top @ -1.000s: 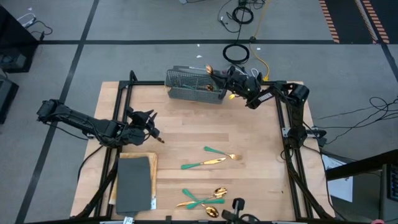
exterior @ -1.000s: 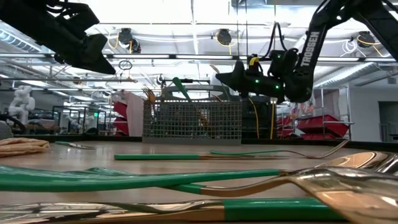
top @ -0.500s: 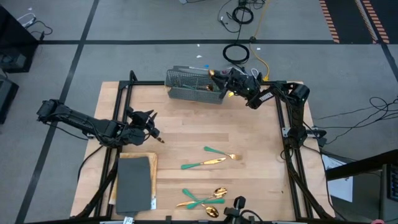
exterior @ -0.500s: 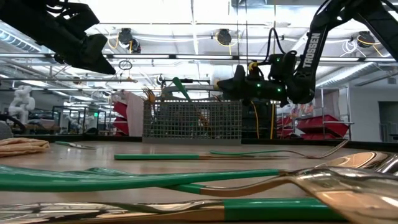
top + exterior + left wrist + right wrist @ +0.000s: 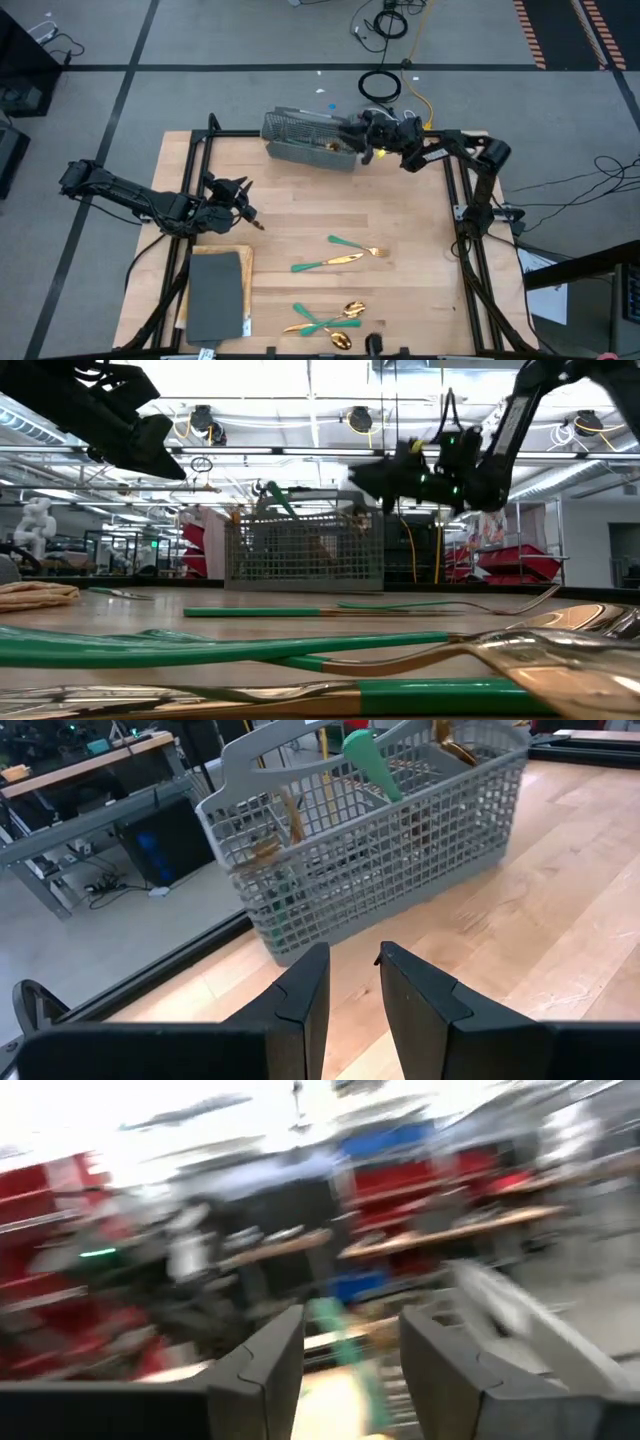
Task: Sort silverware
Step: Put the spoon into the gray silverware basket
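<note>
The right claw (image 5: 352,132) has swung up over the wire-mesh basket (image 5: 305,140) at the far side of the bench (image 5: 400,215) and spread its fingers, which were shut a second ago. In its wrist view nothing sits between them, and a teal handle shows just beyond. I judge that a piece has just been dropped in, and the basket has been nudged slightly askew. Several pieces stand in the basket, teal handles pointing up and leaning. On the bench a fork (image 5: 357,247) and a second piece (image 5: 328,262) lie near the middle, long axes running roughly left to right with the gold ends rightward. A crossed cluster of spoons (image 5: 328,321) lies at the near edge. The left claw (image 5: 250,218) waits near the bench's left edge, fingers narrowly parted and empty
</note>
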